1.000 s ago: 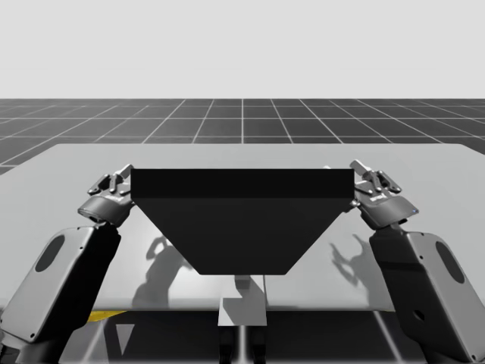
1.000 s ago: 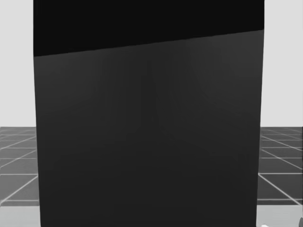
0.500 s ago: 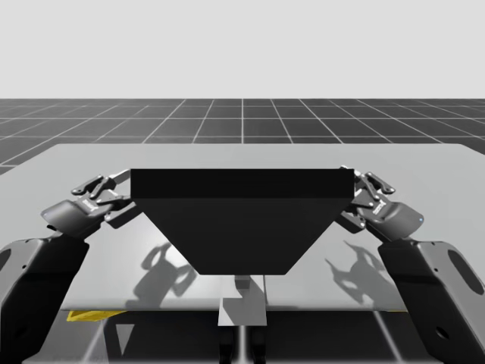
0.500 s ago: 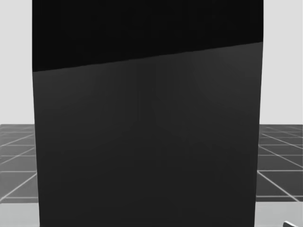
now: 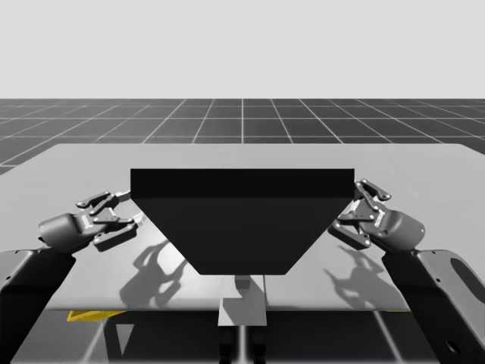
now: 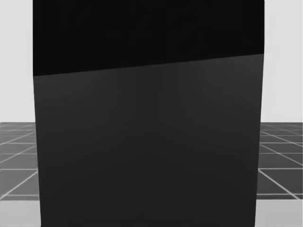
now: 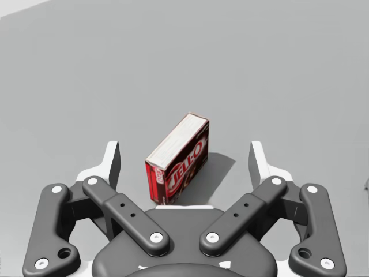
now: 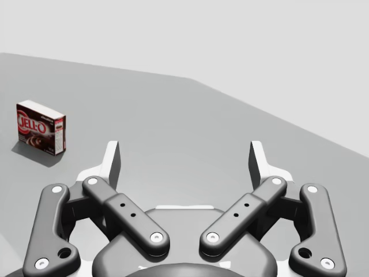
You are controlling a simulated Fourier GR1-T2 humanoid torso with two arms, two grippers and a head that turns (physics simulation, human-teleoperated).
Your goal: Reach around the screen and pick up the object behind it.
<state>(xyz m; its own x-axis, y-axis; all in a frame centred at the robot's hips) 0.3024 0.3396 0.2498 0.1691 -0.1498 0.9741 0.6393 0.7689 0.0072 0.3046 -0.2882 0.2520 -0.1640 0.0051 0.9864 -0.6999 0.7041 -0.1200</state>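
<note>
Dark red box [image 7: 179, 164] stands on the grey desk [image 7: 288, 86], on a narrow side and skewed to the approach. It sits just ahead of my left gripper [image 5: 121, 211], in the lane between the two spread fingers [image 7: 112, 164]. Neither finger touches it, so the gripper is open and holds nothing.

Right gripper [image 8: 184, 156] is also open and empty. From that wrist the box [image 8: 40, 127] is ahead and well off to one side, outside the fingers.

High view: black screen [image 5: 242, 220] stands mid-desk with one gripper at each of its side edges, and the box is hidden behind it. Head view: the screen [image 6: 147, 142] blocks the desk behind it, so the left wrist view has to guide the move.

Step in hand, as I judge it: the final approach by the left arm.
- Turn the wrist until the fingers face the box's two broad faces squarely.
- Ease forward until both fingers flank those faces past the near edge.
- Close evenly. A light card box on a narrow side will likely tip or spin if one finger lands first.
- Lift straight up before drawing the arm back, and mind the forearm against the screen's edge.
- Hold the right arm back.

Print: white lettering over a dark picture on the broad face, small print on the side panel. I do not read it off.
</note>
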